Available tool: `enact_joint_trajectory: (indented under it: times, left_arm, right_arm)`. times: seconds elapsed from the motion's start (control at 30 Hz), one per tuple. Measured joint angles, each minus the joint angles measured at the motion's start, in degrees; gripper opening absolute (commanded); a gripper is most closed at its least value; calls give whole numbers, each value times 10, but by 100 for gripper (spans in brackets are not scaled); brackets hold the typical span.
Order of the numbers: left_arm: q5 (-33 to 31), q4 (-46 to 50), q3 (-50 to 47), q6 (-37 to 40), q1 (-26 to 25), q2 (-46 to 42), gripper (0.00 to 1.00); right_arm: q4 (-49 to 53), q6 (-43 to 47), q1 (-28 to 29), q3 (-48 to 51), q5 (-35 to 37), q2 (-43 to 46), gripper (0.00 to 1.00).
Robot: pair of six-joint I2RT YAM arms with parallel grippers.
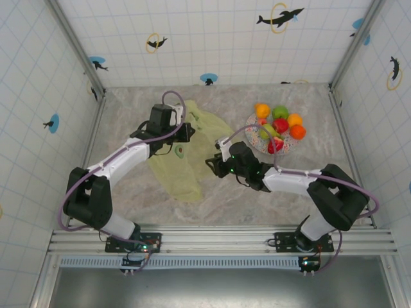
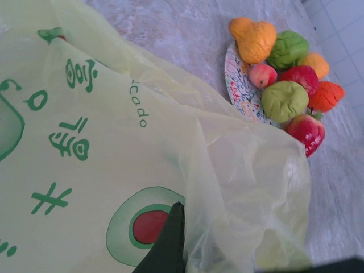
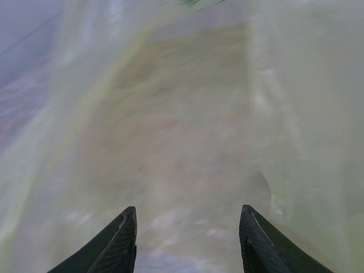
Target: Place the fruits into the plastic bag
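The yellow-green plastic bag [image 1: 182, 163] lies crumpled on the table's left-centre, one edge raised. My left gripper [image 1: 187, 133] is shut on that raised edge. In the left wrist view one dark finger [image 2: 170, 239] presses against a fold of the bag [image 2: 102, 148]; the other finger is hidden by the film. The fruits [image 1: 280, 125] are piled on a speckled plate [image 1: 252, 123] at the right: an orange one [image 2: 253, 37], green ones [image 2: 284, 100], red ones [image 2: 307, 131]. My right gripper [image 1: 214, 164] is open at the bag's right edge, its fingers [image 3: 122, 242] spread before the translucent film [image 3: 187, 114].
The marbled table [image 1: 289, 186] is bordered by tiled walls on three sides. Bare surface lies between the bag and the plate [image 2: 236, 85], and in front of the plate toward the right arm's base.
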State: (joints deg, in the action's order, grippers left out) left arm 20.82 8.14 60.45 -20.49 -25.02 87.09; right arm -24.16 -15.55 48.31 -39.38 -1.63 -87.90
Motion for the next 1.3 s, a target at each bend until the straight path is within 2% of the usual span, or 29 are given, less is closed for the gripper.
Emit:
enact_joint_trajectory:
  times: [0.13,0.27,0.6,0.77,0.87,1.07,1.17,1.3]
  left_arm:
    - [14,5,0,29,8,0,0]
    - [13,13,0,43,20,0,0]
    - [10,17,0,3,30,26,0]
    - [12,17,0,-15,30,27,0]
    - [15,16,0,-24,30,27,0]
    - [23,16,0,-35,30,27,0]
    - [26,14,0,-36,30,27,0]
    - [28,12,0,-38,30,27,0]
  right_arm:
    - [-4,11,0,17,70,17,53]
    - [9,32,0,18,86,29,59]
    - [146,89,-66,20,-71,164,69]
    - [203,78,-133,20,-93,212,74]
    - [233,51,-187,17,-72,219,80]
    - [288,-61,-301,-12,12,176,84]
    - [297,-106,-325,-20,49,136,86]
    - [307,-137,-326,-39,83,77,86]
